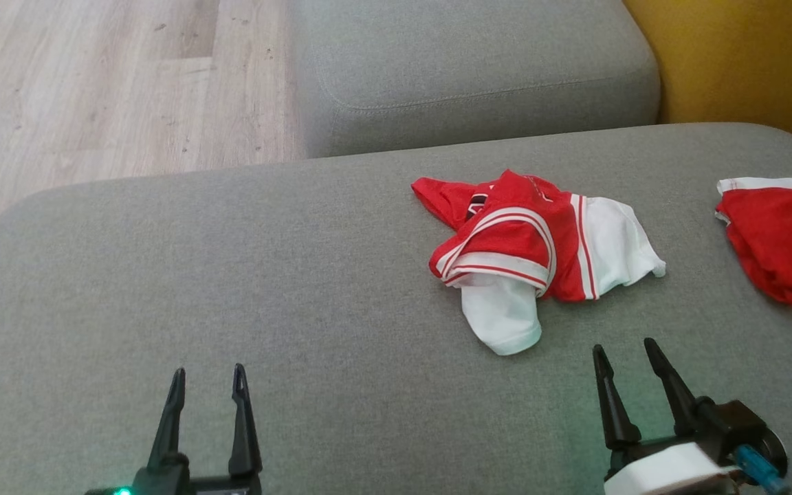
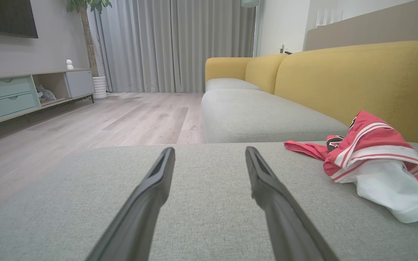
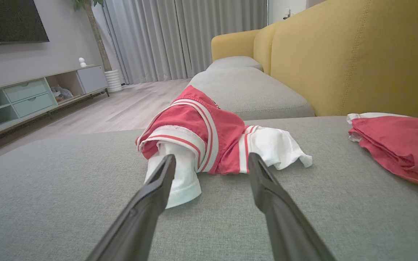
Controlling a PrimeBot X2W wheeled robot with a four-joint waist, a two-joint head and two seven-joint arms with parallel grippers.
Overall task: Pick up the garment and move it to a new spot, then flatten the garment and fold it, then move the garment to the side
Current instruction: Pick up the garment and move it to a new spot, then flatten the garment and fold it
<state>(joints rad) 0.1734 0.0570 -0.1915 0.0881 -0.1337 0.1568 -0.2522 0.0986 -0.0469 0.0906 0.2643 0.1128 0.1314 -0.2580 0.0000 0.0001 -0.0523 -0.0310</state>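
Observation:
A crumpled red and white garment [image 1: 533,254] with striped trim lies in a heap on the grey sofa cushion [image 1: 231,275], right of centre. My right gripper [image 1: 621,349] stands open just in front of it, nothing between its fingers; in the right wrist view the garment [image 3: 209,137] sits straight ahead of the right gripper [image 3: 212,159]. My left gripper [image 1: 208,372] is open over bare cushion at the lower left, well away from the cloth. In the left wrist view the garment [image 2: 372,159] lies off to the right of the left gripper [image 2: 209,152].
A second red cloth with white trim [image 1: 781,240] lies at the cushion's right edge. Another grey cushion [image 1: 471,69] sits beyond, with the yellow backrest [image 1: 746,62] at right. Wooden floor [image 1: 93,82] lies past the cushion's far left edge.

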